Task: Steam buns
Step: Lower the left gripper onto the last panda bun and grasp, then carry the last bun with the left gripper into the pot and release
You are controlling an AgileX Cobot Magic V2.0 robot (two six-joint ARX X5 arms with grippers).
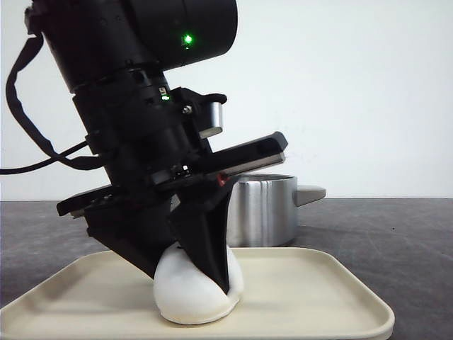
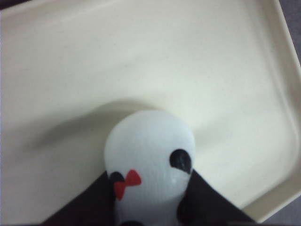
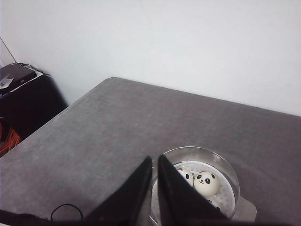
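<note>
A white panda-faced bun [image 1: 195, 296] with a red bow rests on the cream tray [image 1: 318, 283]. My left gripper [image 1: 192, 280] is shut on it, one black finger pressing each side. In the left wrist view the bun [image 2: 150, 150] fills the space between the fingers [image 2: 207, 202] of the left gripper [image 2: 149, 175], over the tray [image 2: 188, 61]. Behind the tray stands a steel pot [image 1: 265, 209]. The right wrist view looks down into the pot [image 3: 221, 157], where two buns [image 3: 207, 182] [image 3: 186, 176] lie and part of a third shows. My right gripper [image 3: 155, 158] hovers shut and empty high above the table.
The pot has a side handle [image 1: 311, 193]. The grey table [image 3: 117, 127] ends at a left edge, with a dark cabinet [image 3: 23, 94] beyond it. A black cable loop [image 3: 66, 212] hangs from the left arm.
</note>
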